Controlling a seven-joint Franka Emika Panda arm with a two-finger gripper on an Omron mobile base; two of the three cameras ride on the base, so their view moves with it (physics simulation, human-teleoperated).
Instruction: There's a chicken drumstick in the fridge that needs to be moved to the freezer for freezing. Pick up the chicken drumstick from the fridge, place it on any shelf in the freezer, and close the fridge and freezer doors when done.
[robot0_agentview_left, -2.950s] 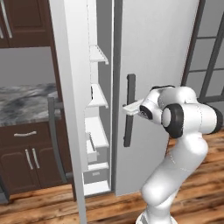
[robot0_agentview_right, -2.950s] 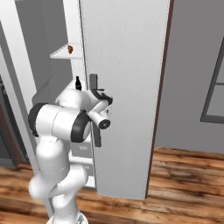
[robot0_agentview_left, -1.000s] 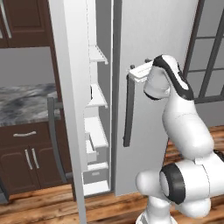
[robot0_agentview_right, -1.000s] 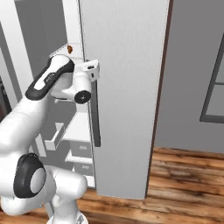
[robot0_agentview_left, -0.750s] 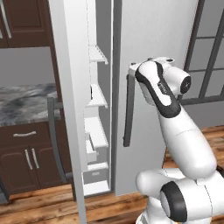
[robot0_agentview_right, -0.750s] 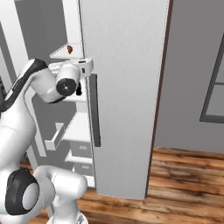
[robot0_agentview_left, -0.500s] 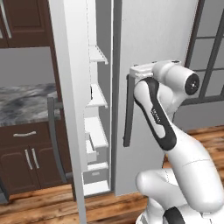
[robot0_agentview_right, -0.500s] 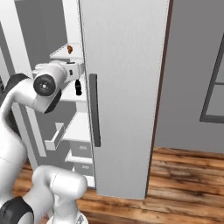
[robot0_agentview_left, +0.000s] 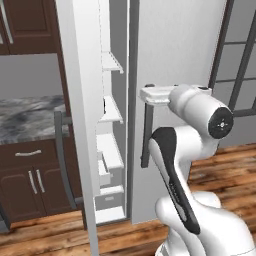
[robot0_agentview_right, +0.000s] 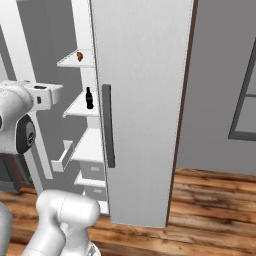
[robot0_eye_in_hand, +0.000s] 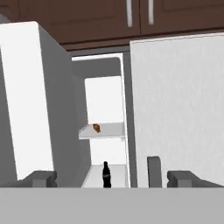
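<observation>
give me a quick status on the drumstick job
End effector open, empty. Chicken drumstick on freezer shelf. Freezer door open, fridge door shut.

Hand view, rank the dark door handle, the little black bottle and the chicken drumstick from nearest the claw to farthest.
Seen from the open claw:
1. dark door handle, right of centre on the closed door, between the fingertips.
2. black bottle, on the lower shelf inside the freezer.
3. chicken drumstick, on the shelf above, deepest.

Kitchen: fridge (robot0_agentview_right: 142, 100), dark cabinets (robot0_agentview_left: 30, 175), marble counter (robot0_agentview_left: 27, 117).
</observation>
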